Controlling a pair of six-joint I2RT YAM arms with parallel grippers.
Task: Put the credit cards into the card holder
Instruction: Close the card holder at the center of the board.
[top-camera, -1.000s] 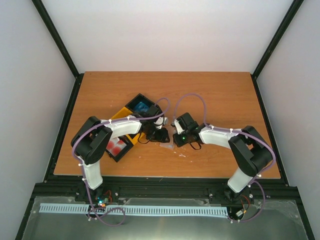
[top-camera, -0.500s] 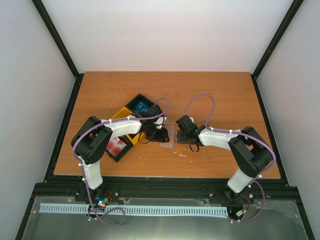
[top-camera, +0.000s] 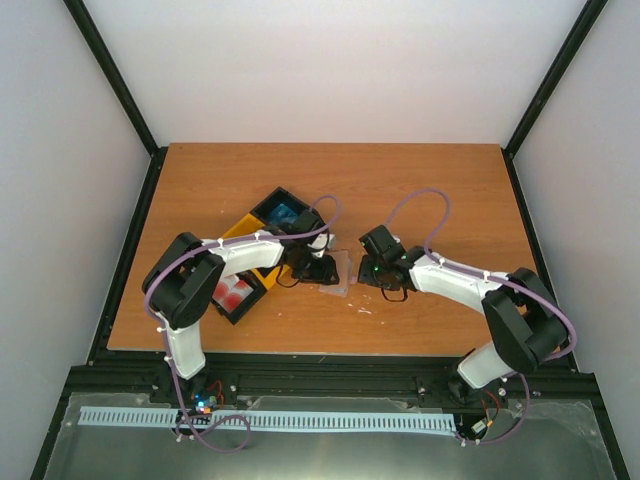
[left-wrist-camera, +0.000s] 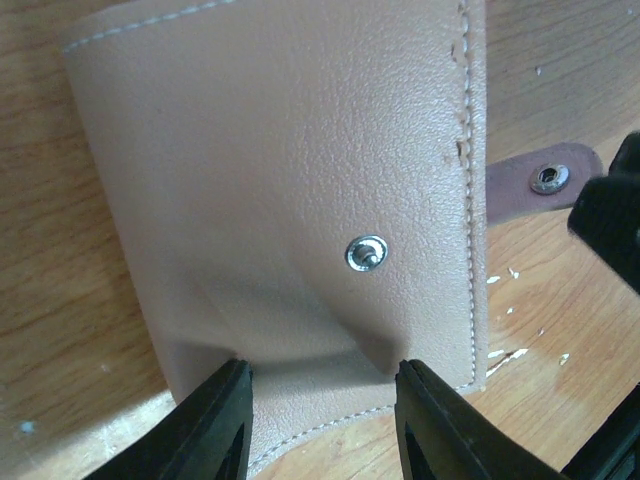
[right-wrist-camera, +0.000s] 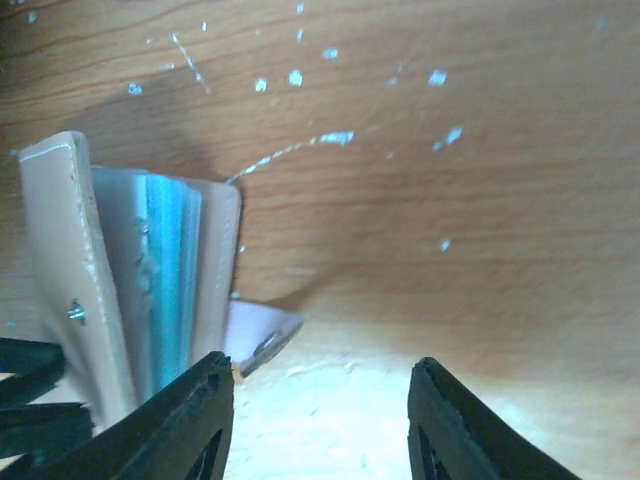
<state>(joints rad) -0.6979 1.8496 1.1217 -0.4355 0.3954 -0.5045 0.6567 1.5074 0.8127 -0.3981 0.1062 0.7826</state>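
On the wooden table (top-camera: 450, 190), the left gripper (left-wrist-camera: 322, 375) pinches the pinkish-tan card holder (left-wrist-camera: 280, 180) at mid-table while the right gripper (right-wrist-camera: 320, 370) stands wide and empty beside it, so the next move probably calls for the right gripper to close at the holder's strap.

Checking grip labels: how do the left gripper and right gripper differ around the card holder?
The left gripper pinches the card holder by its cover, puckering the leather; the right gripper stands open with only bare table between its fingers. The left gripper holds the card holder's edge; the right gripper sits beside its open side, holding nothing. Both have dark fingers.
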